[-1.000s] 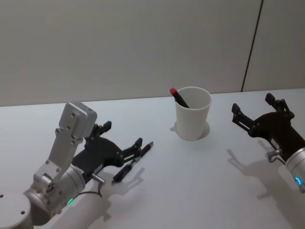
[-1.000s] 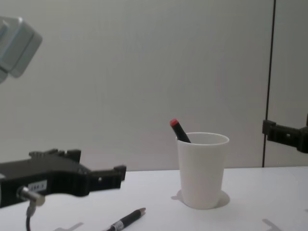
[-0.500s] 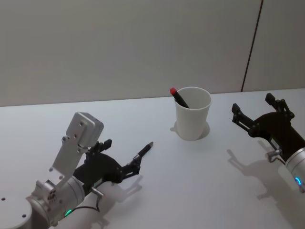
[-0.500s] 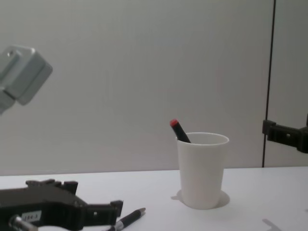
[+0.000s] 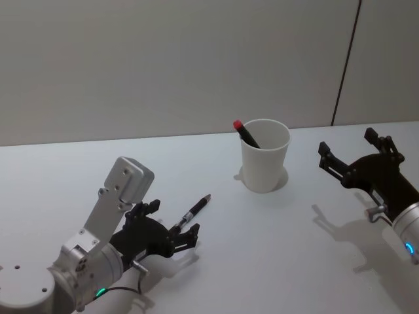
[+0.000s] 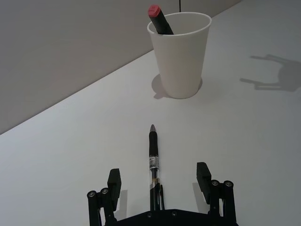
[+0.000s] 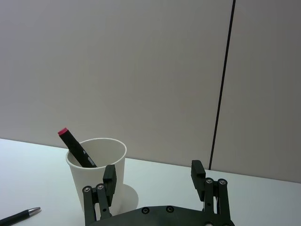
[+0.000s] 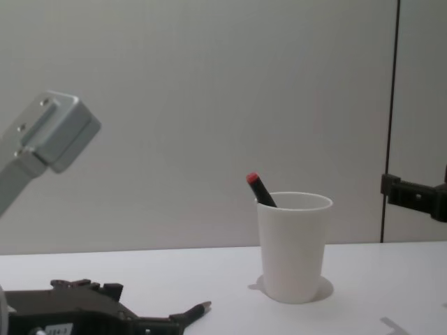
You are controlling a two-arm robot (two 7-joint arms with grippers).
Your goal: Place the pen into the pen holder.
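Observation:
A black pen lies flat on the white table, its tip toward the pen holder, a white paper cup standing upright at mid-table. A black marker with a red cap leans inside the cup. My left gripper sits low over the pen's rear end, open. In the left wrist view the pen lies between the two fingers of that gripper, with the cup straight beyond. My right gripper hovers open and empty to the right of the cup, which its wrist view shows.
The white table stretches bare between the pen and the cup and on toward the right arm. A grey wall with a dark vertical seam closes the far edge.
My left gripper has dropped toward the table and drawn back along the pen, so its fingers now stand on either side of the pen's rear. The right arm and cup are unmoved.

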